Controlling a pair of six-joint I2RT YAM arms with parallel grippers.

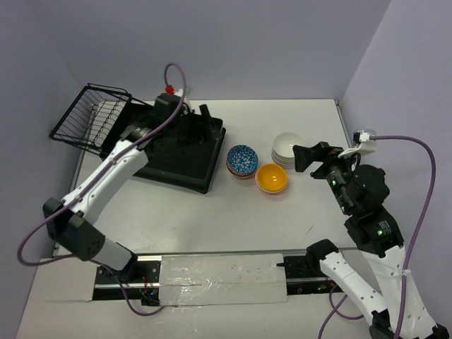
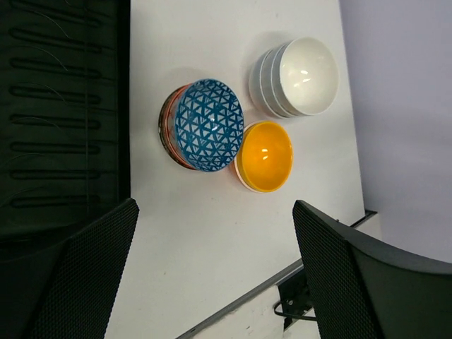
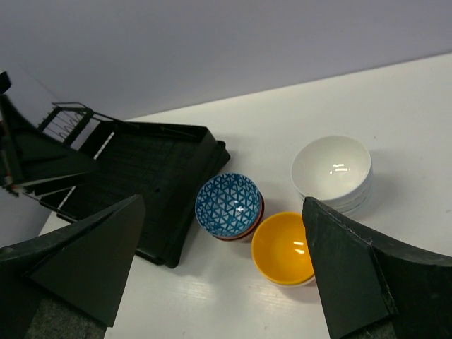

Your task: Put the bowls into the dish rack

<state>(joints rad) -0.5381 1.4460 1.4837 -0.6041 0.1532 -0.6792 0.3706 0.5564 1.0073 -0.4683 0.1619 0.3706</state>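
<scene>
Right gripper (image 3: 224, 203), jaws wide open & empty, hangs high, clear of the white bowl stack (image 3: 332, 169), w/ yellow bowl (image 3: 282, 247) & blue-patterned bowl (image 3: 228, 205) on the table btwn it & dish rack (image 3: 155, 176), over which left gripper (image 2: 215, 206) hangs open, so right arm's nearer.

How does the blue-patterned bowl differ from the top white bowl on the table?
The blue-patterned bowl has a triangle print inside; the top white bowl is plain. The blue-patterned bowl tops a stack with reddish rims; the white one tops plain white bowls. The blue-patterned bowl sits beside the dish rack; the white one lies farther from it. Both stand upright atop stacks on the table, outside the rack.
</scene>
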